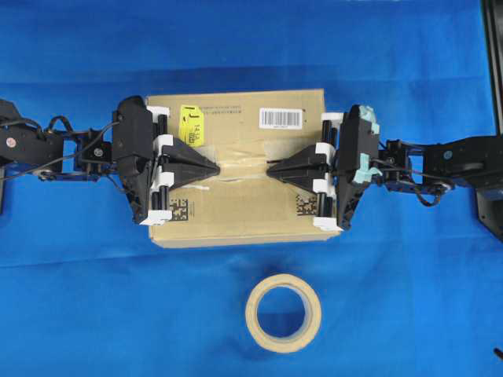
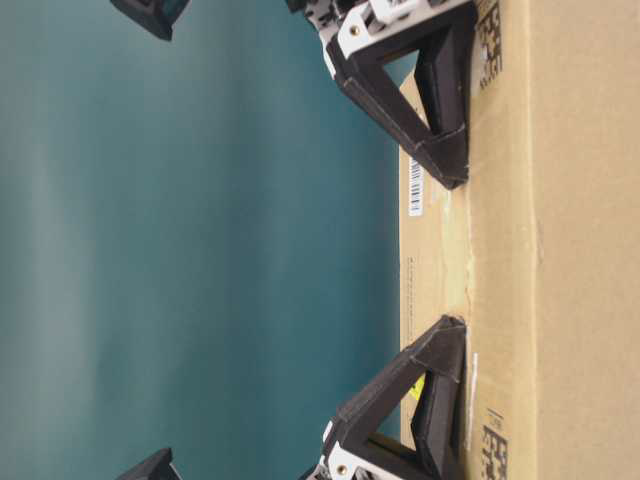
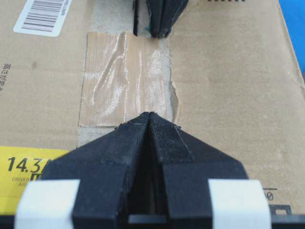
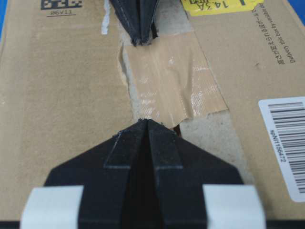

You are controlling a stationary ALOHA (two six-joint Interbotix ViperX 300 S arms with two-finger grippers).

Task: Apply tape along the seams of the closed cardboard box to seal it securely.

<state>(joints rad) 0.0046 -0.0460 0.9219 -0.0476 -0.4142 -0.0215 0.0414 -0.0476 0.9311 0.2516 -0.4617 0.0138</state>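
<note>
A tape roll (image 1: 283, 312) lies flat on the bench (image 1: 78, 306), near the bottom edge of the overhead view and a little right of the middle. It is a tan ring, with the blue surface showing through its open centre. It stands alone, touching nothing. The bench is covered in bright blue cloth that runs to every side of the view, with soft creases across its far part. At the far right edge a dark frame rail (image 1: 493, 63) runs down along the cloth.
</note>
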